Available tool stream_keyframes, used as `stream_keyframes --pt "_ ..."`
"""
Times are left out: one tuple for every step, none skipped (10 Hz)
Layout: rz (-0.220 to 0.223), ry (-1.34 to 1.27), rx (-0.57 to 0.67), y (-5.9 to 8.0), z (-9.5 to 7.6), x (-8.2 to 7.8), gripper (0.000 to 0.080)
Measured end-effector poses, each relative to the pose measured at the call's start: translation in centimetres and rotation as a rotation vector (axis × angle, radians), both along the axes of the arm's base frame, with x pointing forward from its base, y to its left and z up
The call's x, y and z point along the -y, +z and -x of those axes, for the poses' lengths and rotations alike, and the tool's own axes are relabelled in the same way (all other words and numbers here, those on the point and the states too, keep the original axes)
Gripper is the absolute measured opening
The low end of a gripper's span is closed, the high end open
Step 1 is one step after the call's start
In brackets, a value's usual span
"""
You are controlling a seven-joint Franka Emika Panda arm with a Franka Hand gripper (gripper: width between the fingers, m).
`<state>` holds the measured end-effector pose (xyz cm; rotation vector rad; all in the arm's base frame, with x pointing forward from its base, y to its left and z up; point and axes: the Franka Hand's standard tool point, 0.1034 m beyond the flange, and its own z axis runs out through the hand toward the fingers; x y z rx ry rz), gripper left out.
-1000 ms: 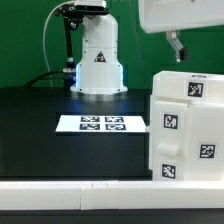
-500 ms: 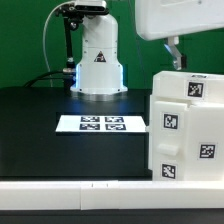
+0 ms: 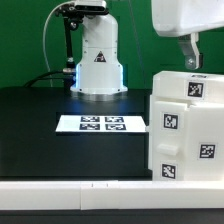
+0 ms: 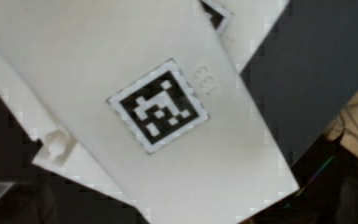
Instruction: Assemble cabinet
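Since half a second ago the claw (image 3: 191, 60) has turned almost in place, hovering over the cabinet (image 3: 185, 125). It isn't clenched. I judge descent and alignment come next.

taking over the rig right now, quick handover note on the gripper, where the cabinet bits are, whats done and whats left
Gripper: hanging above the cabinet at the exterior view's upper right, not touching it; only one finger shows clearly, but the gripper is open. Nothing visibly held.
Cabinet: white tagged box standing at the exterior view's right on the black table. The wrist view looks down on a tagged white panel.
Marker board: flat mid-table, in front of the robot base.
Done: cannot tell which joins are made.
Left: likely descend and grasp the cabinet.
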<state>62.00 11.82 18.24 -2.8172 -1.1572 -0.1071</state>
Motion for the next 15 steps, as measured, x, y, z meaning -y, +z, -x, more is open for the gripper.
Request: stream_keyframes --pt "0.022 0.171 0.046 -0.7 0.0 0.4 0.0796" --pt "0.045 0.294 0.048 -1.3 0.4 0.5 0.0796" --pt "0.067 0.339 0.065 -1.5 0.3 0.0 0.0796" --pt "0.067 0.344 0.083 -2.0 0.5 -0.6 0.0796" --pt "0.067 0.339 0.075 -2.4 0.6 -0.2 0.0796" --pt "0.067 0.333 0.07 -2.7 0.6 0.2 0.0796" --pt "0.067 0.328 0.062 -2.9 0.6 0.5 0.0796" --pt "0.067 0.319 0.051 -3.0 0.7 0.9 0.0796" --pt "0.066 0.295 0.052 -2.9 0.6 1.2 0.0796" --pt "0.066 0.277 0.05 -2.9 0.6 1.3 0.0796" --pt "0.065 0.254 0.047 -2.9 0.6 1.3 0.0703" --pt "0.064 0.235 0.045 -3.0 0.6 1.2 0.0566" --pt "0.061 0.181 0.04 -3.0 0.7 1.2 0.0566" --pt "0.057 0.097 0.033 -3.0 0.6 1.2 0.0555" --pt "0.056 0.057 0.029 -3.0 0.6 1.2 0.0555"
